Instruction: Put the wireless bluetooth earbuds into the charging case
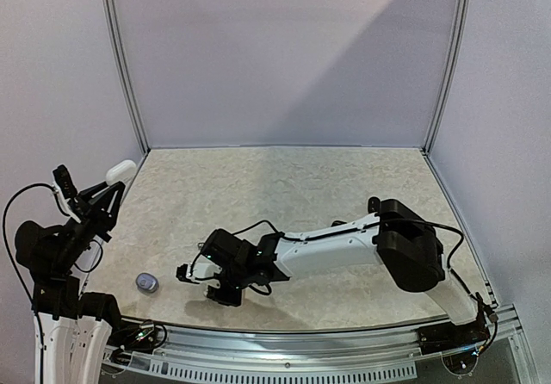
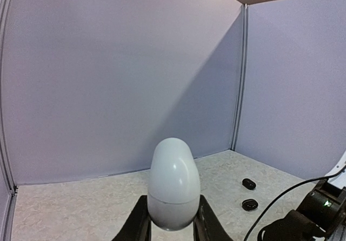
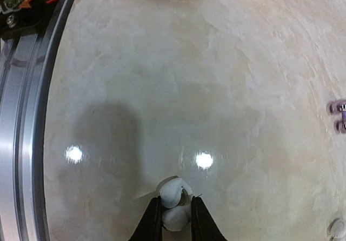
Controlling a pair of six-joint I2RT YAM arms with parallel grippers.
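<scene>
White earbud point(image 3: 173, 193) was pinched in the right gripper point(image 3: 174, 209) low over the table point(image 3: 243, 89), not yet in any case. The left gripper point(image 2: 173, 215) was clamped round the charging case point(image 2: 174, 171), held up off the table w/ its lid apparently shut. Another white bud point(image 2: 248, 183) lay loose on the table, so 0 looked inserted & approx. the whole job was left: open case, seat buds.
</scene>
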